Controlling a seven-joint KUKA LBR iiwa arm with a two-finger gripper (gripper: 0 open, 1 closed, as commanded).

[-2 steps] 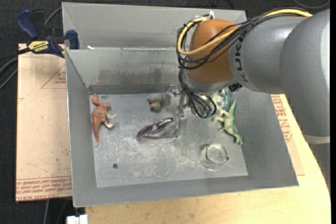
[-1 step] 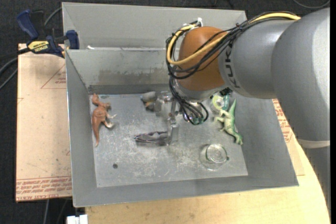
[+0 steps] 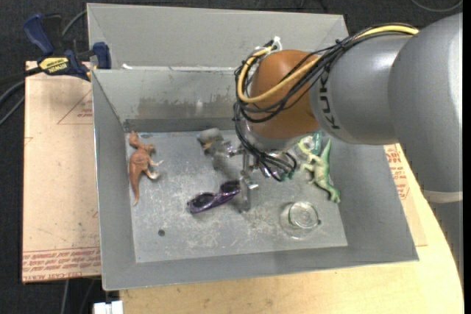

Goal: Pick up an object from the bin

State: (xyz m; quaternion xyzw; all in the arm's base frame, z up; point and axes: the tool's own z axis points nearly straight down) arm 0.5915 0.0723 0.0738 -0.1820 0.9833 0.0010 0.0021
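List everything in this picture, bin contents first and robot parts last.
brown dinosaur: 1, orange-brown, left of bin floor
sunglasses: 1, purple, centre of floor
green dinosaur: 1, pale green, right side, partly under the arm
round clear thing: 1, transparent, front right
small lump: 1, grey, back centre
bin: 1, grey metal
arm: 1, grey with orange cover and cables, reaching in from the right
hand: 1, metal, low at the sunglasses' right end; contact unclear
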